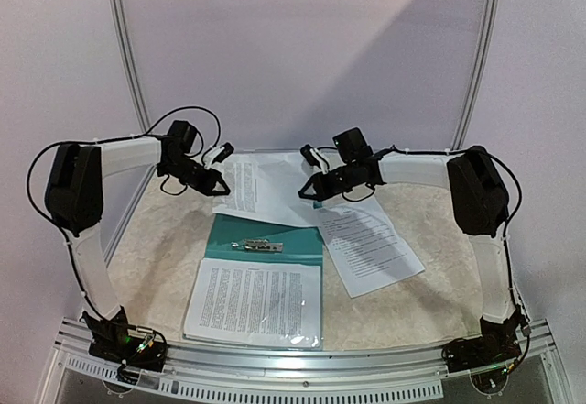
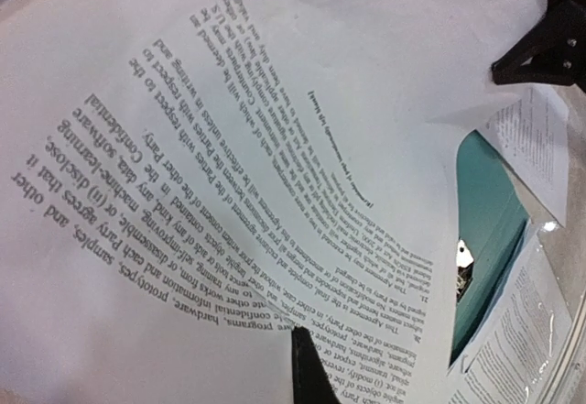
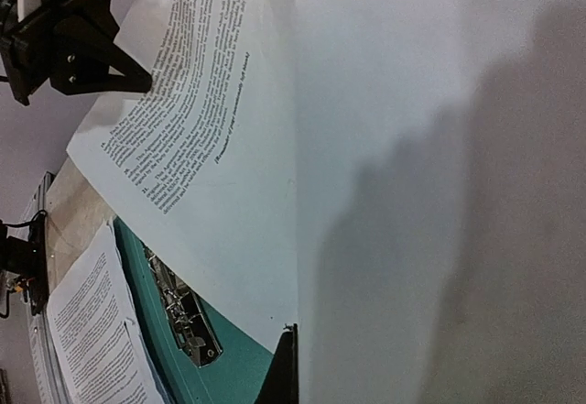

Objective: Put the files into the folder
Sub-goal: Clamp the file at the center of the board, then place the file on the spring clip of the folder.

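You have both grippers on one printed sheet (image 1: 265,189) at the far side of the table (image 1: 165,239). Your left gripper (image 1: 218,182) is pinched closed on the sheet's left edge. Your right gripper (image 1: 309,190) is pinched closed on its right edge. The sheet spans the gap between them.

In the left wrist view the sheet fills most of the picture and curves, with one dark finger (image 2: 307,372) pressed against it at the bottom. The right wrist view shows the same thing from the other side: the paper is close to the lens, with its printed part towards your left gripper.

The teal folder (image 1: 275,232) lies flat on the table, just near of the held sheet and partly under its near edge. Both wrist views show the sheet raised above the teal surface. The folder's silver metal clip (image 1: 257,245) lies exposed on the teal.

A second sheet (image 1: 255,301), glossy in the light, lies over the near part of the folder. A third sheet (image 1: 371,244) lies angled on the table to the right of the folder, with its far end under your right gripper.
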Tool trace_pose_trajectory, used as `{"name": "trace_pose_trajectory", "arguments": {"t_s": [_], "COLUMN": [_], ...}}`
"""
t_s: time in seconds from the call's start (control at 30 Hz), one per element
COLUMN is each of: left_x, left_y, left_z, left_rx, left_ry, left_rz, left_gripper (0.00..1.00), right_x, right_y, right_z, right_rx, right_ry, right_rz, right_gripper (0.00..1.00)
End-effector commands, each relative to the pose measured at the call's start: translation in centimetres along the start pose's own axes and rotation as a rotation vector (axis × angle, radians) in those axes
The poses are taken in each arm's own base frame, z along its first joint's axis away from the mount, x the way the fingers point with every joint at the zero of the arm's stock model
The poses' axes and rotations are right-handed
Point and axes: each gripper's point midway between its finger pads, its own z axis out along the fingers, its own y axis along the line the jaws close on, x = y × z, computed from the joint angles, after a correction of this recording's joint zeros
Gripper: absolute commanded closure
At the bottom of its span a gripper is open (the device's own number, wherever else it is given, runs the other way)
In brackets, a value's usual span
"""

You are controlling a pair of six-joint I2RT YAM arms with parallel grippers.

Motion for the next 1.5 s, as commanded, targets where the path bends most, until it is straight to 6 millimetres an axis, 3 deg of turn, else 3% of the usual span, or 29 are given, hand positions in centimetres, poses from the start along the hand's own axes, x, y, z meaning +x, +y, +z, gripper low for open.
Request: {"name": "trace_pose_trajectory", "arguments": {"t_s": [0.0, 0.13, 0.2, 0.27, 0.43, 0.53, 0.6, 0.7, 0.77, 0.8, 1.0, 1.17, 1.33, 1.47], "left_x": [0.9, 1.6, 2.3, 3.1, 5.1, 5.4, 5.6, 5.8, 5.5, 5.4, 4.6, 5.6, 4.5, 5.3], "left_y": [1.4, 2.1, 2.6, 2.8, 3.1, 3.0, 2.5, 2.4, 2.5, 2.5, 2.3, 1.8, 1.7, 1.8], "left_z": [1.7, 2.6, 3.3, 3.6, 3.8, 3.5, 3.5, 3.5, 3.4, 3.3, 2.3, 2.2, 1.4, 1.9], "left_rx": [0.005, 0.019, 0.01, 0.019, -0.005, -0.011, 0.008, 0.011, 0.007, 0.007, -0.001, 0.006, -0.011, -0.006], "left_ry": [0.021, 0.075, 0.122, 0.174, 0.236, 0.241, 0.244, 0.244, 0.241, 0.238, 0.218, 0.235, 0.191, 0.219], "left_rz": [0.005, -0.037, -0.054, -0.087, -0.133, -0.148, -0.162, -0.169, -0.169, -0.167, -0.148, -0.143, -0.116, -0.111], "left_gripper": [1.0, 0.99, 0.92, 0.91, 0.9, 0.81, 0.8, 0.88, 0.99, 1.0, 1.0, 1.0, 1.0, 1.0], "right_x": [1.2, 2.2, 2.7, 3.2, 3.6, 4.0, 4.3, 4.3, 3.8, 3.5, 1.9, 2.5, 2.4, 2.5], "right_y": [-1.5, -2.0, -2.3, -2.5, -2.6, -2.7, -3.0, -3.6, -3.8, -3.7, -2.6, -1.9, -1.5, -1.6], "right_z": [0.5, 1.6, 2.0, 2.2, 2.4, 2.6, 2.6, 2.3, 2.0, 1.9, 0.4, -0.2, -0.3, -0.3], "right_rx": [-0.059, -0.092, -0.092, -0.096, -0.098, -0.094, -0.085, -0.062, -0.062, -0.065, -0.071, -0.09, -0.094, -0.093], "right_ry": [0.04, 0.066, 0.08, 0.091, 0.1, 0.11, 0.116, 0.112, 0.095, 0.087, 0.046, 0.02, 0.008, -0.01], "right_rz": [0.11, 0.169, 0.188, 0.198, 0.225, 0.24, 0.244, 0.253, 0.271, 0.276, 0.263, 0.274, 0.282, 0.276], "right_gripper": [1.0, 0.95, 0.92, 0.9, 0.88, 0.86, 0.89, 0.98, 1.0, 1.0, 1.0, 1.0, 1.0, 1.0]}}
